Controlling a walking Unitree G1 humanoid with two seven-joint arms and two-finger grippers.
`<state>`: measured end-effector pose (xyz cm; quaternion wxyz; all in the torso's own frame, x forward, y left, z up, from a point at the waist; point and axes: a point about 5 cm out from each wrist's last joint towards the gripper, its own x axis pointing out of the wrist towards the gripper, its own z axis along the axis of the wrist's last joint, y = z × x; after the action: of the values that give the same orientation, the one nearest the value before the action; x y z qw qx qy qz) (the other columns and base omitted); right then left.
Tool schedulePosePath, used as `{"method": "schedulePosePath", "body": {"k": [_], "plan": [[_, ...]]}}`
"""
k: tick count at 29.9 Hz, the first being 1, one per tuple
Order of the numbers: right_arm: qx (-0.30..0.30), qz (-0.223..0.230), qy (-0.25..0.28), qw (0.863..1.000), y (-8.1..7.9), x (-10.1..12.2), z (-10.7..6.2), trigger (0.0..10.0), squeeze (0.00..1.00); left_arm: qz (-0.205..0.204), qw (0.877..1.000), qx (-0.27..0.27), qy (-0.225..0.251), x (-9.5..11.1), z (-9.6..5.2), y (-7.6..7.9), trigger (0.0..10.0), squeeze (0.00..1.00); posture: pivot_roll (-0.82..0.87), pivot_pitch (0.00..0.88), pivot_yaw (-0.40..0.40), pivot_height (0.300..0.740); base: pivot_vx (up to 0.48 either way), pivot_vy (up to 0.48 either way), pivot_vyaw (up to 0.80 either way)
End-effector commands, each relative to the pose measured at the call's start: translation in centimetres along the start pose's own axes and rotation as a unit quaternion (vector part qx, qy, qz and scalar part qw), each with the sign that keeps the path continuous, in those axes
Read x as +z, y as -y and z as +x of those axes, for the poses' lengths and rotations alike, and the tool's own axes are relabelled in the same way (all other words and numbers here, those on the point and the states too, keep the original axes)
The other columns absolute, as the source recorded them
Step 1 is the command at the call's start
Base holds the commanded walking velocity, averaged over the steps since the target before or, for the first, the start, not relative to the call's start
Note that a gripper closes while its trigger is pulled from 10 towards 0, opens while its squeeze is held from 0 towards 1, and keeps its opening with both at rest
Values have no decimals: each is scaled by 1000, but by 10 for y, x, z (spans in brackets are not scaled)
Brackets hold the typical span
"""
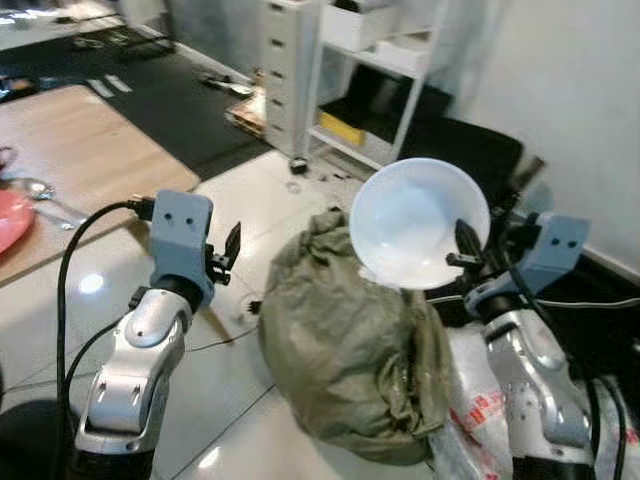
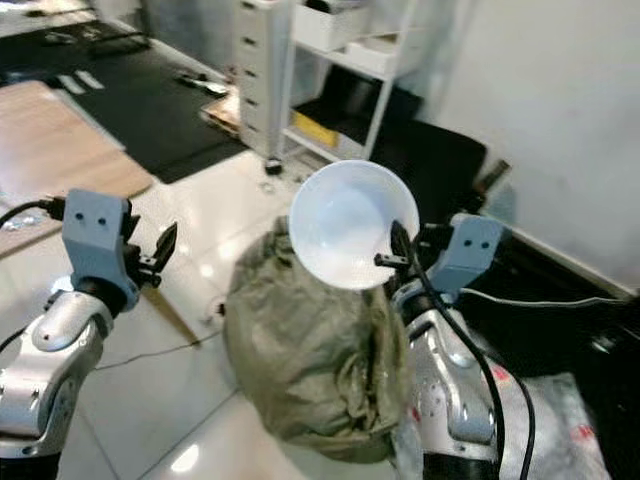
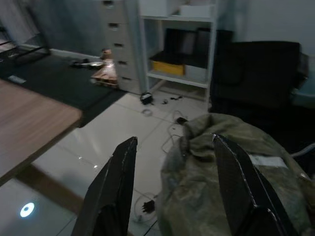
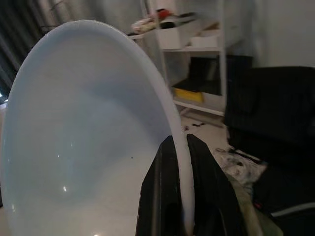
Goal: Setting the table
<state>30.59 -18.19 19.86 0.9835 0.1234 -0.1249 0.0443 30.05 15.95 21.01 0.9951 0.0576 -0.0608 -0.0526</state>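
While my right gripper pinches the bowl by its rim alone, a jolt could tip it loose; my left gripper is open and empty.

A bulky olive sack sits between both arms, blocking the floor straight ahead; at 10 o'clock the wooden table edge juts in, at 12 o'clock white shelving stands; bare tile lies open between sack and table

Home room: wooden dining table, white shelf unit, drawers.
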Motion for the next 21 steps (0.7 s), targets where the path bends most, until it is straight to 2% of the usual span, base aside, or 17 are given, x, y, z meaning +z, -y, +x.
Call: {"method": "schedulePosePath", "body": {"k": [1, 21], "plan": [[-6, 3, 1, 1000, 3, 0, -2, 10000, 0, -1, 1000, -3, -8, -4, 0, 2, 10000, 0, 5, 18, 70, 740, 0, 0, -788], [-5, -3, -4, 1000, 4, 0, -3, 10000, 0, -4, 1000, -8, -13, -7, 0, 5, 10000, 0, 0, 23, 65, 740, 0, 0, -786]]}}
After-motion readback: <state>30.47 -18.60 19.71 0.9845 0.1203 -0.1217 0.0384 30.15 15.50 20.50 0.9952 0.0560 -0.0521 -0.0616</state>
